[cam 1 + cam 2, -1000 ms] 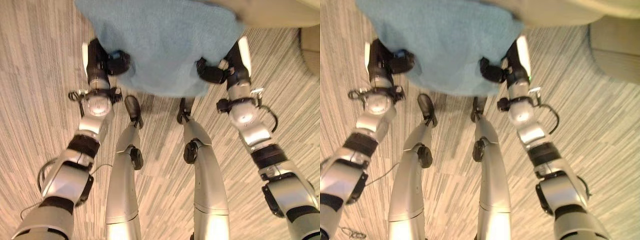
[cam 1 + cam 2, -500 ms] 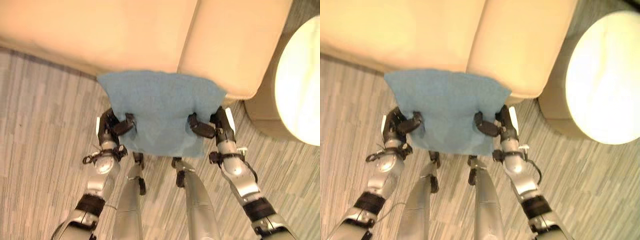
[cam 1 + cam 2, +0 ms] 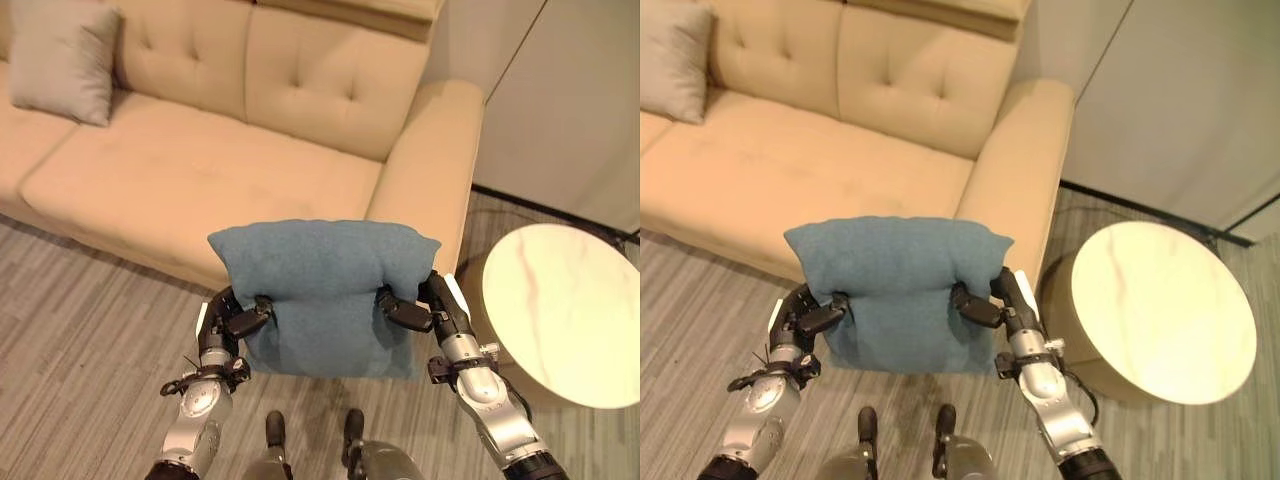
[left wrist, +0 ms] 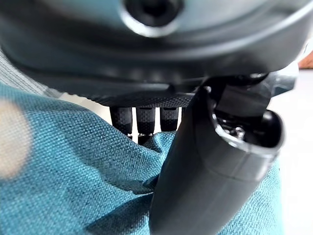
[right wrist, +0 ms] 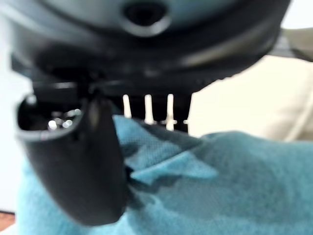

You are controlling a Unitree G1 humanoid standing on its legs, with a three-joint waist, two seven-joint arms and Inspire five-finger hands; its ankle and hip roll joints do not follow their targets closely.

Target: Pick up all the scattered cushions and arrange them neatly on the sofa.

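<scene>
Blue cushion (image 3: 322, 290), fingers probably behind.

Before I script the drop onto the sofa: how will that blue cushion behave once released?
Probably soft and floppy: the blue cushion dents and folds where the left robot hand and right robot hand pinch its sides, and its lower half sags. It looks light, held only at the edges. The woven cover seems grippy, so it should stay put rather than roll.
</scene>
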